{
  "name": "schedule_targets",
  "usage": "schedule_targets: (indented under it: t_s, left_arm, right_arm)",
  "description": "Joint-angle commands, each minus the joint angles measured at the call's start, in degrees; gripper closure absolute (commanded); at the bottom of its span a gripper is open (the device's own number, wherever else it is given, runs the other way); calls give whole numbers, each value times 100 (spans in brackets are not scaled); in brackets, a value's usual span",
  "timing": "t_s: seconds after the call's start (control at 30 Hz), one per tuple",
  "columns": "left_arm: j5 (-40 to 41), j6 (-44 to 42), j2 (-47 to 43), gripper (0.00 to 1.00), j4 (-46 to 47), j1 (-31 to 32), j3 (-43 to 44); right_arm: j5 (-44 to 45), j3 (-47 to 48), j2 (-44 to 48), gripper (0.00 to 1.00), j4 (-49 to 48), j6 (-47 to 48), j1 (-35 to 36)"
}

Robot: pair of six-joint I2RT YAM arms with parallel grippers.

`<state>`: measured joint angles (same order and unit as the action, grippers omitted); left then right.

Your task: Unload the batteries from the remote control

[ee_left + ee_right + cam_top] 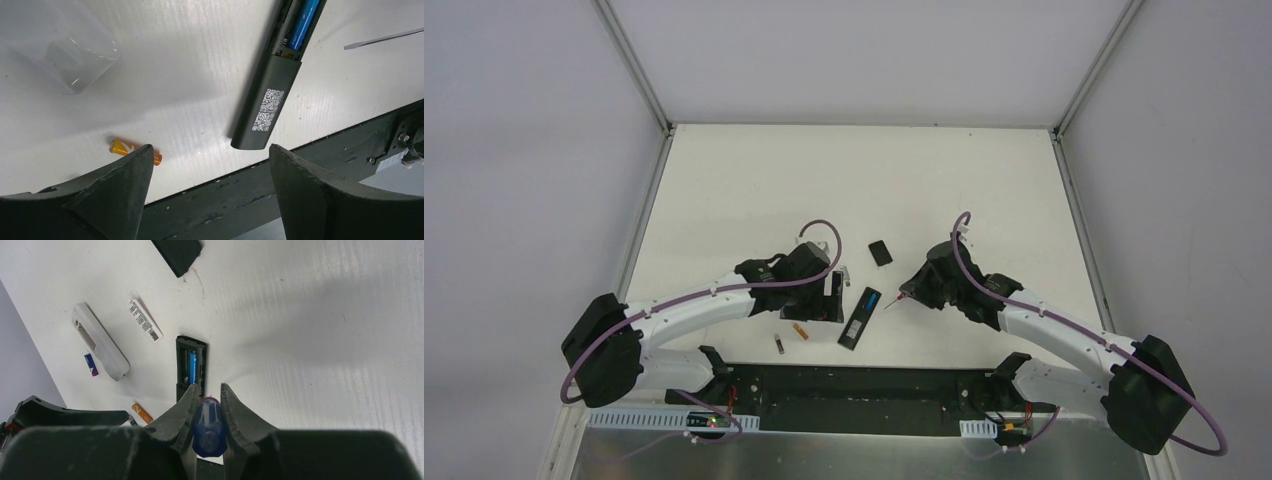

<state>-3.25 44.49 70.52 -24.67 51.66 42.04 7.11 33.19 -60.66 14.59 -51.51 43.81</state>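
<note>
Blue battery (303,25) lies lengthwise in remote (252,135); left jaws released, right jaws grasping screwdriver (210,427).

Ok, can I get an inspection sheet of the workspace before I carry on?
surface: white table, no spills seen
job's things: black remote open, blue battery in its bay; orange battery and dark battery loose on the table
clutter: black cover, white remote
grippers: left gripper open, empty; right gripper shut on blue-handled screwdriver
cables: purple cables along both arms
surroundings: pale walls, metal frame
</note>
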Motion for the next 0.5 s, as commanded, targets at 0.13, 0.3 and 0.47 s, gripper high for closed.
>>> schedule_targets:
  t_s: [0.13,0.3,0.47]
  left_arm:
    - [-64,-317,447,17,-153,-21,508]
    - [-228,-656,1133,21,-148,-22,1126]
    - [-222,-894,1222,18,-82,-24,1554]
  right_arm:
    - [331,439,34,100,269,252,33]
    - [461,432,218,100,273,333,39]
    - [328,387,361,100,285,409,27]
